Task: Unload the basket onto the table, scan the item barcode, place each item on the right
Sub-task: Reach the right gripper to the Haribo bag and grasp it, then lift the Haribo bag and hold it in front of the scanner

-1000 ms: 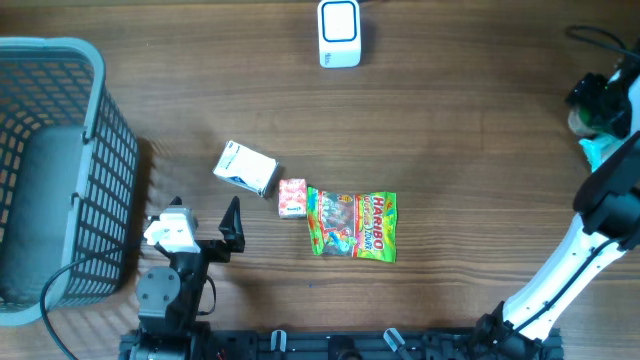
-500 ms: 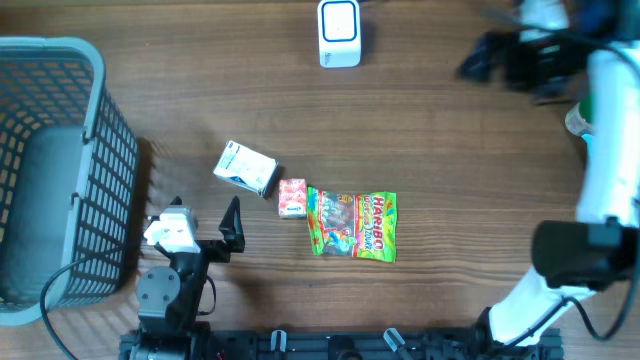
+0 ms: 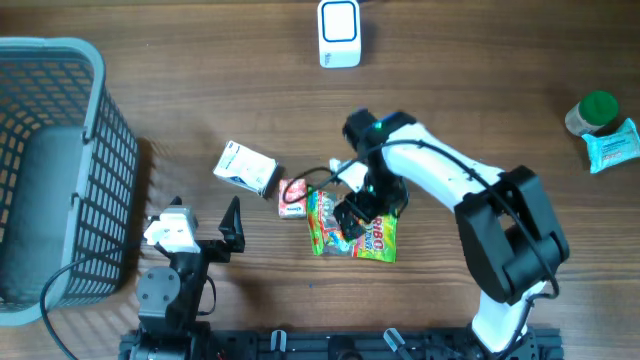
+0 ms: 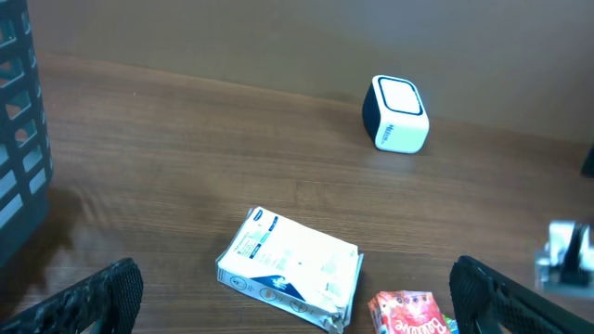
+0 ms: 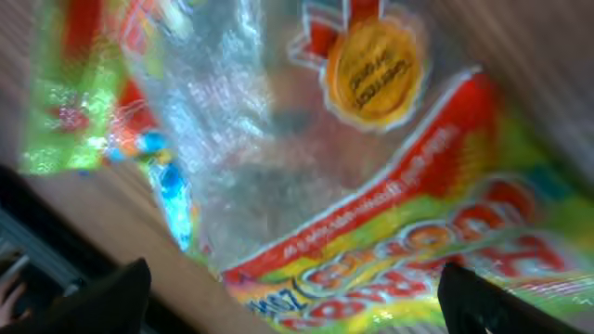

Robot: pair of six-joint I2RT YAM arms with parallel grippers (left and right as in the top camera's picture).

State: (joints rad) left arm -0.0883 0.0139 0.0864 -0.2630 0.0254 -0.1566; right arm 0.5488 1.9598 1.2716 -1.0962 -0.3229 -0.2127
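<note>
Bench (image 3: 480, 80): brown wood grain, matt, filling the whole overhead view.
Left pincer (image 3: 203, 215): at the near edge, released, jaws wide with nothing between them. Its camera looks across at the box and the scanner.
Bag (image 3: 375, 240): Haribo sweets, lying flat with the print side up, mid-bench in the near half.
Right pincer (image 3: 365, 208): released, jaws spread wide, low over the middle of the bag. Whether it touches the bag cannot be told. The arm hides part of the bag from overhead.
Pink pack (image 3: 292, 197): small, just beside the bag's left edge.
Box (image 3: 245, 167): white and blue, lying flat, just beyond the pink pack and to its left.
Basket (image 3: 100, 150): grey-blue mesh at the left edge, well apart from the bag.
Jar (image 3: 590, 110): green lid, far right, with a blue packet (image 3: 612, 147) just beside it.
Scanner (image 3: 339, 33): white with a blue rim, at the far edge, well apart from the bag.
</note>
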